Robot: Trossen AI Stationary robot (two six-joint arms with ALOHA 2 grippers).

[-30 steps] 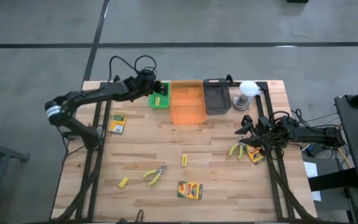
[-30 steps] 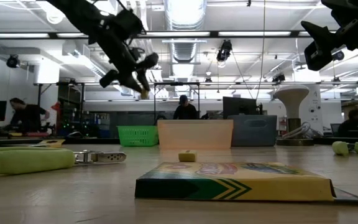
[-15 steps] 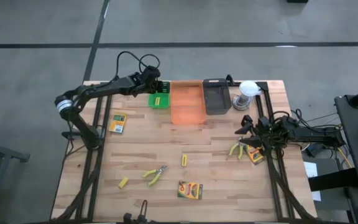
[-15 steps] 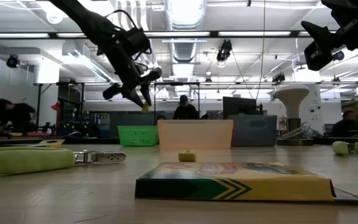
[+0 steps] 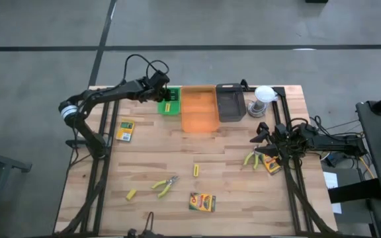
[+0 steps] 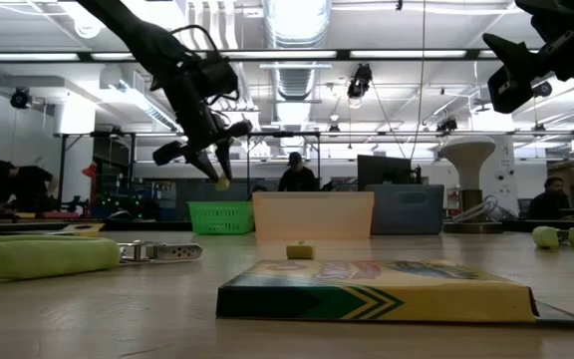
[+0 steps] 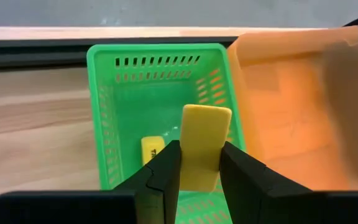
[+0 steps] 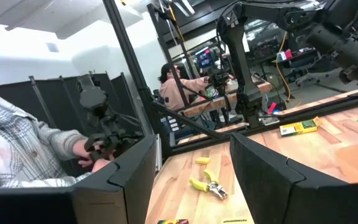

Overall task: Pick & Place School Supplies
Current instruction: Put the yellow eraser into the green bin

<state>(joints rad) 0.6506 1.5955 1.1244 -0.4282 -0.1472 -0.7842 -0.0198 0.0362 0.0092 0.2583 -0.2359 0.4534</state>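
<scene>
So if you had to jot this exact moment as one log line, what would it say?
left gripper: shut on yellow block, above green basket | right gripper: open, idle at table's right edge | basket: one block inside

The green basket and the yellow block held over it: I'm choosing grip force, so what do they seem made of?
The green basket looks like moulded plastic, glossy, with slotted mesh walls. The yellow block, clamped in the left pincer, looks matte and smooth with rounded corners, possibly rubber or foam like an eraser; the look leaves that open.
</scene>
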